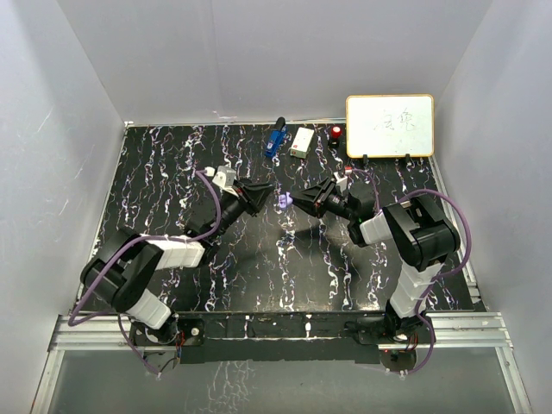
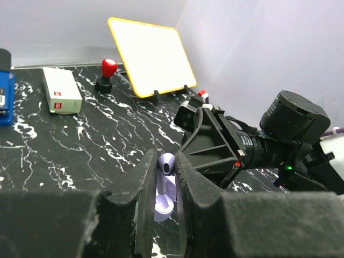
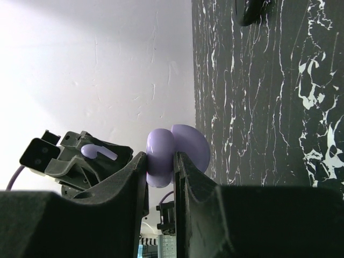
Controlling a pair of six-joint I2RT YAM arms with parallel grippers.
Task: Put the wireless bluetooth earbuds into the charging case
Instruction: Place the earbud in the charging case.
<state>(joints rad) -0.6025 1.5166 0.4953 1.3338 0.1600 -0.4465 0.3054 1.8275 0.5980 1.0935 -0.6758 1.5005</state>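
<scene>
My left gripper [image 1: 269, 195] is shut on a pale lilac earbud [image 2: 167, 163], its head pinched between the fingertips and its stem pointing down toward the table. My right gripper [image 1: 296, 201] is shut on the lilac charging case [image 3: 161, 156], whose lid [image 3: 192, 145] stands open. Both are held above the middle of the table, tip to tip and a short gap apart. In the right wrist view the earbud [image 3: 99, 152] shows in the left gripper, to the left of the case. In the left wrist view the case [image 2: 163, 207] shows under the earbud. The black earbuds are not in view.
At the back of the table stand a blue tool [image 1: 275, 138], a white box [image 1: 302, 142], a red-topped knob [image 1: 335, 133] and a yellow-framed whiteboard [image 1: 390, 126]. A dark round object [image 3: 252, 11] lies on the table at the top of the right wrist view.
</scene>
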